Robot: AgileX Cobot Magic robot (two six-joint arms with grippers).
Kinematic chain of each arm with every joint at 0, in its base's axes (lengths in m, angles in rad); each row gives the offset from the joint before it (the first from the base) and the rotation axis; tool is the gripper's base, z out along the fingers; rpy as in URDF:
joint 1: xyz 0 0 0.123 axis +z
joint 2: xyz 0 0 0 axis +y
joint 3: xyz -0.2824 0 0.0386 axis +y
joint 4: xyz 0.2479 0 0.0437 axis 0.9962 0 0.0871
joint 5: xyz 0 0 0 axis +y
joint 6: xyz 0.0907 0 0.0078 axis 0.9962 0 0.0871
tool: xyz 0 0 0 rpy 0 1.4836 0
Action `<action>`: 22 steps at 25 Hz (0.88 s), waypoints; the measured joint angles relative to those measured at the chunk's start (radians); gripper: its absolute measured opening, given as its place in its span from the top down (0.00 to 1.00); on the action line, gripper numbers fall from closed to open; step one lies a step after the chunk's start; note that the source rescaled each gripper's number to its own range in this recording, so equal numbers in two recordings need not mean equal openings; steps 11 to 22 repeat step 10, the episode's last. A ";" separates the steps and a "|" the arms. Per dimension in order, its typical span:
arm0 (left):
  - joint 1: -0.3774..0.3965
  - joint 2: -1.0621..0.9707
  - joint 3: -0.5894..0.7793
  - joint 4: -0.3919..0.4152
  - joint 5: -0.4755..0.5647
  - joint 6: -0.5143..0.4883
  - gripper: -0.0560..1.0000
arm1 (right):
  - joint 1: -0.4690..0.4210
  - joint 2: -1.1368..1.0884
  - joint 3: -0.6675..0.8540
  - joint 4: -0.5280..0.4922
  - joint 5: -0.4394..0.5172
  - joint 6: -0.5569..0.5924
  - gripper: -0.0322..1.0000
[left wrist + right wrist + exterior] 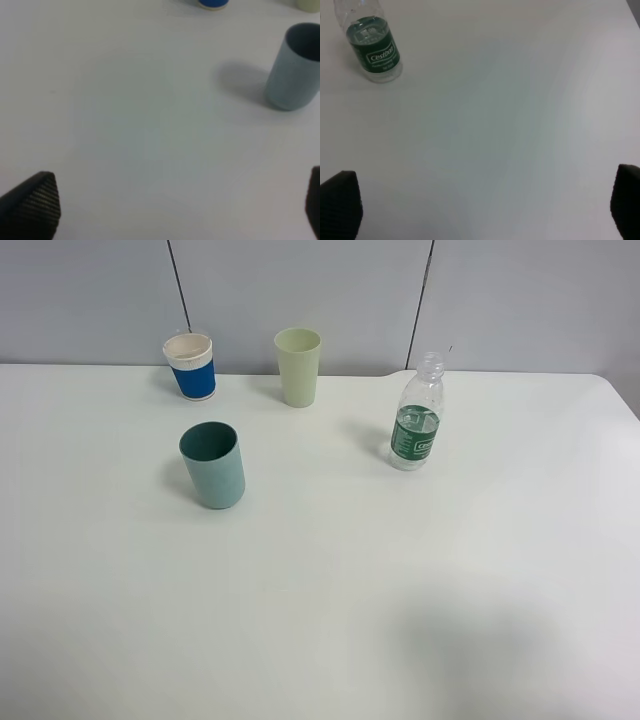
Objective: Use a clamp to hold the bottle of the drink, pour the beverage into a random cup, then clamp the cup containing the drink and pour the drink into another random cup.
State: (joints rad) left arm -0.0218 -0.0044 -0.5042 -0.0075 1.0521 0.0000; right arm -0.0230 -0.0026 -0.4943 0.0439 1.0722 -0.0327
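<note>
While the high view shows no arms, each wrist view shows spread fingertips over the desk (330, 590). The bottle of the drink (372, 47) stands well apart from the right gripper (485, 205); the teal cup (294, 67) stands well apart from the left gripper (175, 205).

I saw a smooth matt white counter (330, 580), clear glossy plastic bottle (417, 415), matt teal plastic tumbler (213, 466), ribbed black claw pads (35, 202).

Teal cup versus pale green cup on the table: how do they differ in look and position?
The teal cup is straight-sided, while the pale green cup tapers toward its base. The teal cup stands nearer the camera and further left; the pale green cup stands at the back, between the blue-and-white cup and the bottle. The teal cup's inside looks darker. Both are upright and untouched.
</note>
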 joint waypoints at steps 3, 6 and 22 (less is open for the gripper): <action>0.000 0.000 0.000 0.000 0.000 0.000 0.00 | 0.000 0.000 0.000 0.000 0.000 0.000 0.00; 0.000 0.000 0.000 0.000 0.000 0.000 0.00 | 0.000 0.000 0.000 0.000 0.000 0.000 0.00; 0.000 0.000 0.000 0.000 0.000 0.000 0.00 | 0.000 0.000 0.000 0.000 0.000 0.000 0.00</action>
